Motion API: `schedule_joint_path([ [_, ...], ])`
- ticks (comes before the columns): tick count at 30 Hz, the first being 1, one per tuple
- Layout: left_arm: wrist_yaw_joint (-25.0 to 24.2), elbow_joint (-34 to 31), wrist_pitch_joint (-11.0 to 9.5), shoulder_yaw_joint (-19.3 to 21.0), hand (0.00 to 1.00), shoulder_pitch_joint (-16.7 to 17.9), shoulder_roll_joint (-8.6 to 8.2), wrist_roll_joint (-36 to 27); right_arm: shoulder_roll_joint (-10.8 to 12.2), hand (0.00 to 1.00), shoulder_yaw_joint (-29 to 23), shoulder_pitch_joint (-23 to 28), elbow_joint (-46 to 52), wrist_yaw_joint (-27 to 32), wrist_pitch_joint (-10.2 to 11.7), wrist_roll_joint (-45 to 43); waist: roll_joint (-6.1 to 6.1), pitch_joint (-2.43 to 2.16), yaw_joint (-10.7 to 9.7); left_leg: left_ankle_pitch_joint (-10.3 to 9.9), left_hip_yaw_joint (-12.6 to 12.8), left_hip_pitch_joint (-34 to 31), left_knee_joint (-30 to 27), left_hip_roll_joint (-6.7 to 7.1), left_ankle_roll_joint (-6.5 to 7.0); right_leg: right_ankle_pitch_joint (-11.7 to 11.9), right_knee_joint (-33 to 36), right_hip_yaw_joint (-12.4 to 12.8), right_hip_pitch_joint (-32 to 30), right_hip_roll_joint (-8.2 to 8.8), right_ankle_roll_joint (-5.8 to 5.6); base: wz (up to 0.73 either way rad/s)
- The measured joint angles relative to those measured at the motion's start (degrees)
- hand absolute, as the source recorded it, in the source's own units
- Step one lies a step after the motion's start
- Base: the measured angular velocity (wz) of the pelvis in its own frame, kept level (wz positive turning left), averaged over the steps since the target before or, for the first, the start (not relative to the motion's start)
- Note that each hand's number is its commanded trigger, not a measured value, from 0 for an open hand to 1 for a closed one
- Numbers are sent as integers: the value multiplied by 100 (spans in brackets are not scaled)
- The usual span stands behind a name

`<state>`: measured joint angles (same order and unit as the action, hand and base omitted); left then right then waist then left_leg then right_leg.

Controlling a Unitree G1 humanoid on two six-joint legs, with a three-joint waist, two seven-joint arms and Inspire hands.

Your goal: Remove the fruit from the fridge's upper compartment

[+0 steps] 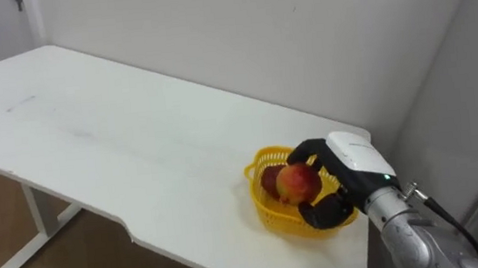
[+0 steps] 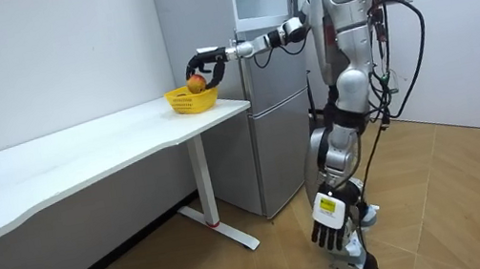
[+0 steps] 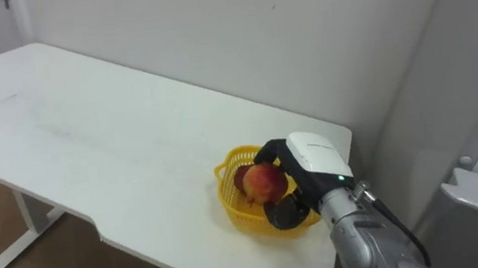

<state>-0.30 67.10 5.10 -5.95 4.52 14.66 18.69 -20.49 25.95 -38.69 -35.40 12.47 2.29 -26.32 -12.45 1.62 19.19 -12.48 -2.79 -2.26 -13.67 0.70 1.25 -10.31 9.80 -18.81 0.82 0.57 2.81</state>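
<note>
Red fruit point(image 1: 297, 182) enclosed by curled fingers point(image 1: 307, 149) of right hand point(image 1: 352, 160), over yellow basket point(image 1: 269, 210), white table point(image 1: 134, 135)

A long white desk point(image 1: 135, 153) with a wavy front edge stands flush against a plain pale wall point(image 1: 256, 35), carried on white legs point(image 2: 204, 184) that end in flat feet on the floor. The floor point(image 2: 464, 205) is brown wood parquet, seen under the desk and across the open part of the room. A tall grey fridge point(image 2: 272, 120) stands just beside the desk's end, and the light is even, leaving only a soft shadow beneath the desk.
</note>
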Motion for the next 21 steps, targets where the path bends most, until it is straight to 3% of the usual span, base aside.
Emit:
schedule_joint_path([
  [12,-13,-20,85,0,0,130,-1,-1,0,0,3,1,-182,191,12,300,-4,44,19,-2,-75,-25,-4,3,-2,0,9,-24,7,3,0,1],
  [21,-38,-101,197,0,0,134,-5,-1,0,0,1,-1,-186,185,6,433,-10,34,17,-1,-69,-52,-28,4,-1,1,10,-7,-24,0,1,0],
])
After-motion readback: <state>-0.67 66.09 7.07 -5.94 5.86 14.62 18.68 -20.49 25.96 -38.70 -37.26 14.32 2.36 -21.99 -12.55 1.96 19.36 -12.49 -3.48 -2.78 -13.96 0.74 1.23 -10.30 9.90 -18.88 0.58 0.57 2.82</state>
